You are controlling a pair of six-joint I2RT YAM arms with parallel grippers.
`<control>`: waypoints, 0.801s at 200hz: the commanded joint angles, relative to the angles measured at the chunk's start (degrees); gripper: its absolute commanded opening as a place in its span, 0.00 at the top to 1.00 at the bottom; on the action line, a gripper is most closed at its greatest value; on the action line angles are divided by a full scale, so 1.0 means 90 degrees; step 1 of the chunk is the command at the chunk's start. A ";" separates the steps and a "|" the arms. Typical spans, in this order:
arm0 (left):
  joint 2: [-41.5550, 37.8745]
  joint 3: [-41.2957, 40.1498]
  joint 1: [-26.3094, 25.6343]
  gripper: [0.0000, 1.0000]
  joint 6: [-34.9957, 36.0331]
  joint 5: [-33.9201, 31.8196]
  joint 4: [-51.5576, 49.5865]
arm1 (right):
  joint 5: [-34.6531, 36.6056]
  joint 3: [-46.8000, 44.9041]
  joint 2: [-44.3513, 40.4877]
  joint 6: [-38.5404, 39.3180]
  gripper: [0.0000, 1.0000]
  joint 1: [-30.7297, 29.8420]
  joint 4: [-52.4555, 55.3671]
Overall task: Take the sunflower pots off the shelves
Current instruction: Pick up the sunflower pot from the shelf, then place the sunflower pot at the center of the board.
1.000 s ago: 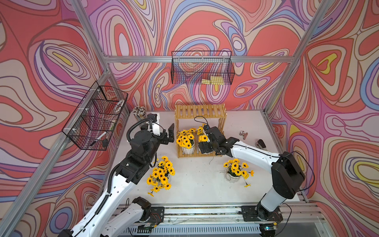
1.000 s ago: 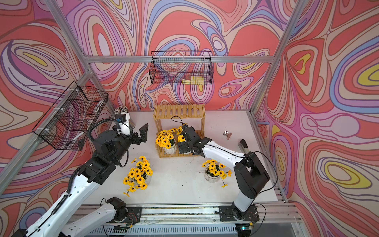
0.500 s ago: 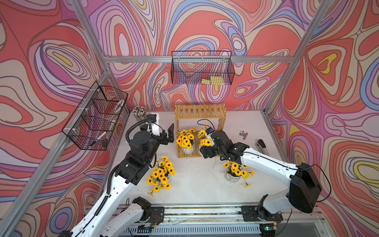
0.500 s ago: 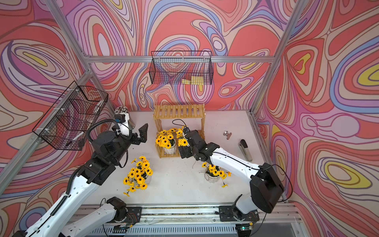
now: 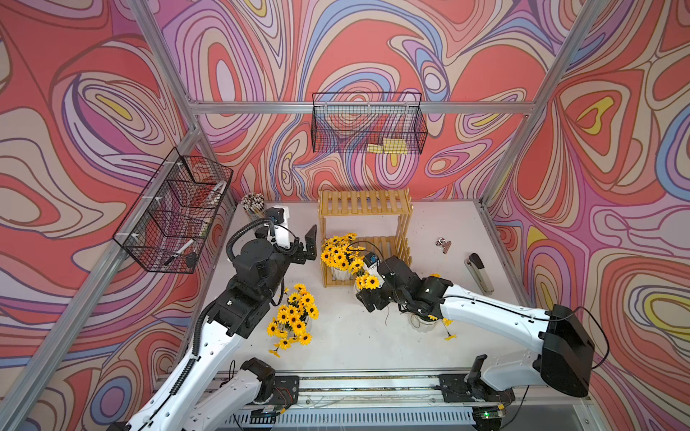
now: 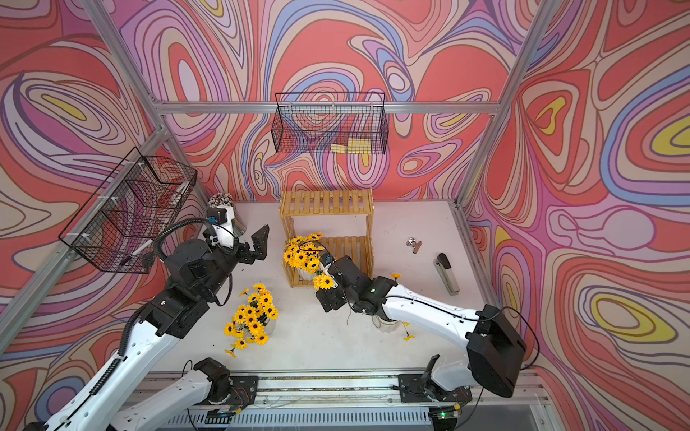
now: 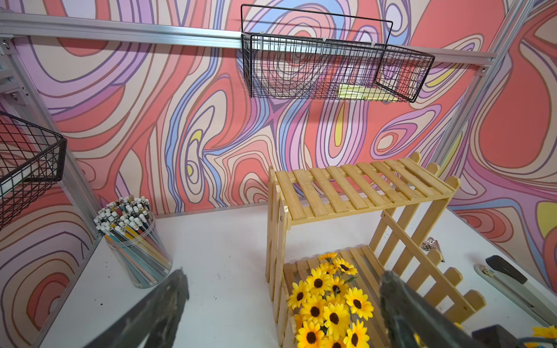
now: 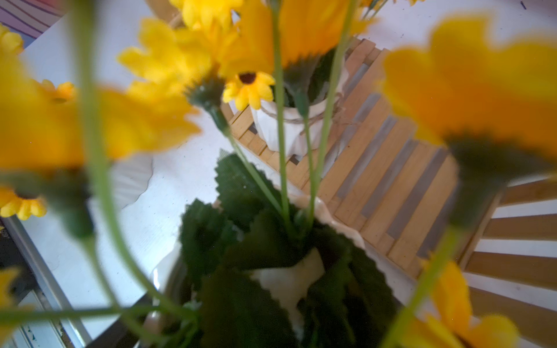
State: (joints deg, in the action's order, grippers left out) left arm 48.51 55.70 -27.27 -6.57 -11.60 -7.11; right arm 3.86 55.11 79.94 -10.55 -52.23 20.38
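Note:
My right gripper (image 5: 369, 296) is shut on a sunflower pot (image 5: 367, 281), held just in front of the shelves (image 5: 364, 203) and off the lower tier. In the right wrist view its cream rim (image 8: 316, 205) and green leaves fill the bottom, and the jaws are hidden. A second sunflower pot (image 5: 338, 257) stands on the left of the lower tier (image 8: 283, 129). Two more stand on the table, one at front left (image 5: 293, 321) and one under my right arm (image 5: 423, 324). My left gripper (image 5: 308, 246) hangs open left of the shelves (image 7: 361, 189), nothing between its fingers (image 7: 168, 301).
A clear cup of pencils (image 5: 254, 205) stands at the back left corner. Black wire baskets hang on the back wall (image 5: 367, 123) and the left wall (image 5: 173, 220). A binder clip (image 5: 443, 245) and a stapler (image 5: 478, 272) lie on the right of the table.
My right arm has drawn back from the lower shelf toward the front, bringing the sunflower pot out with it. The left arm has stayed still.

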 commanded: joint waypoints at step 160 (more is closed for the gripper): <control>-0.0444 -0.0139 0.0041 0.00 -0.0101 -0.0059 -0.0020 | 0.0401 0.0441 0.1671 0.0261 0.55 -0.1211 -0.1817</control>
State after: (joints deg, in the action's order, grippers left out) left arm 45.32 54.96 -27.27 -7.16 -11.64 -7.22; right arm 6.24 56.47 94.43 -9.23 -62.35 9.54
